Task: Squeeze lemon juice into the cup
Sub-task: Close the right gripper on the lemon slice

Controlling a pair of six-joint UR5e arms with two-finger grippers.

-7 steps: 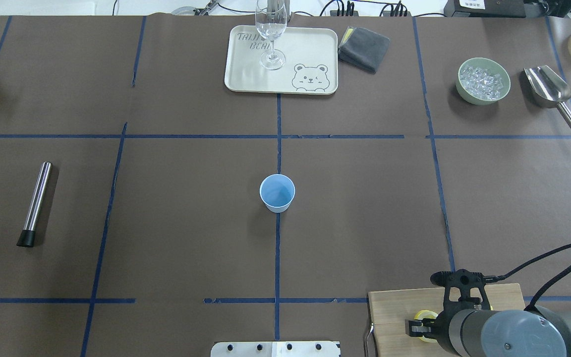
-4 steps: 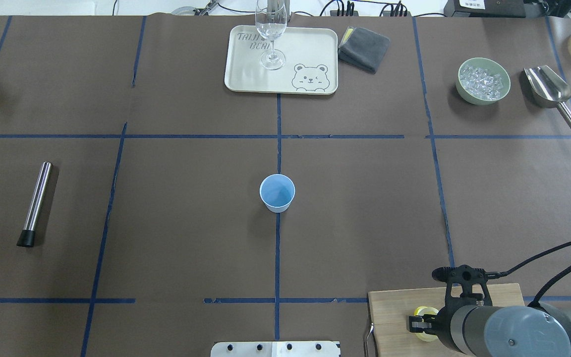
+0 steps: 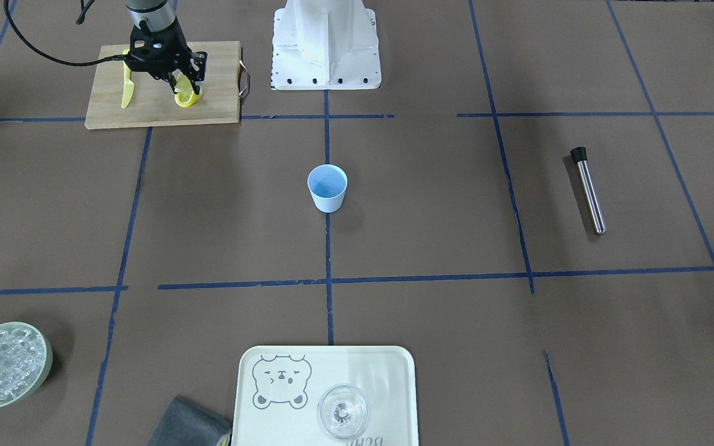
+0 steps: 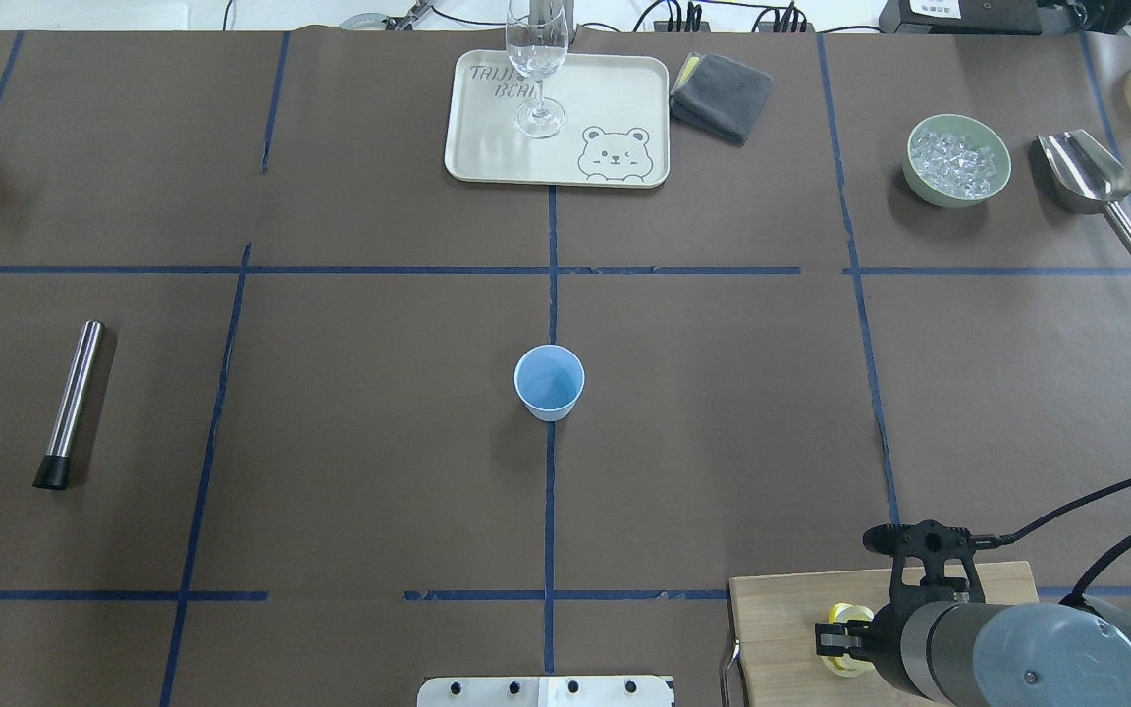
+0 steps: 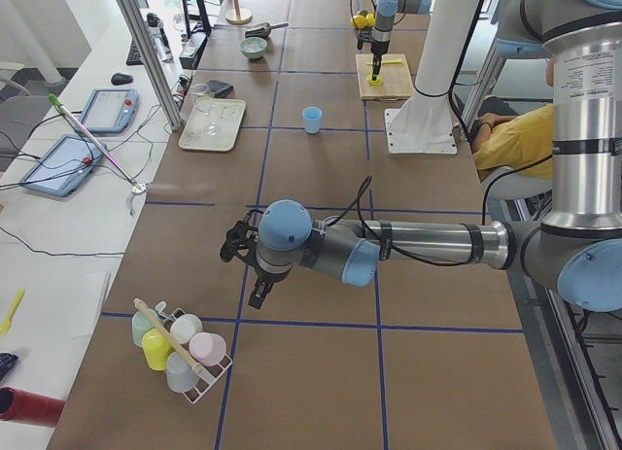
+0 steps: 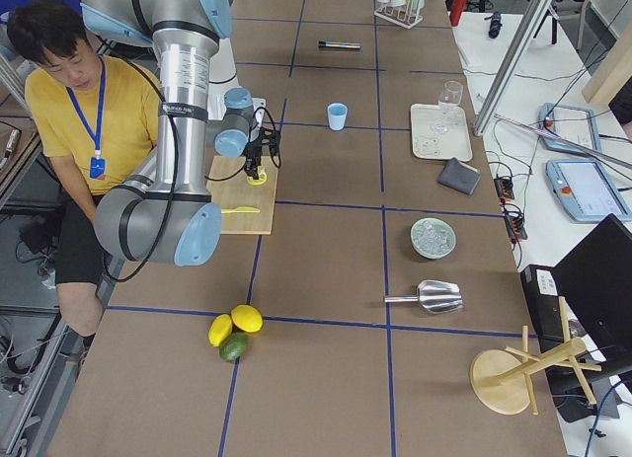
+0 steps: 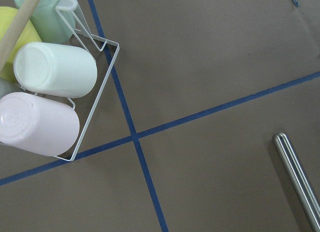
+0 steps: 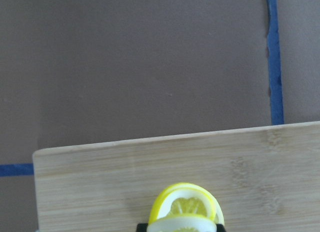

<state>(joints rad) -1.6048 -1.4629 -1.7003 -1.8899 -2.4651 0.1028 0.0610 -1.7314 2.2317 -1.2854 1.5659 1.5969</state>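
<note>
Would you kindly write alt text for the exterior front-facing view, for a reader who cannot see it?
At top left, the right gripper grips the lemon in its jaws over a wooden cutting board, a yellow knife lying beside it. The light blue cup stands upright at the centre of the table, well apart from the board.

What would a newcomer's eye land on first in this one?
The right gripper is closed on the lemon at the board, in the robot's near right corner of the table. The blue cup stands alone at the table's centre. Across the table from the robot, a glass stands on a bear-printed tray.
</note>
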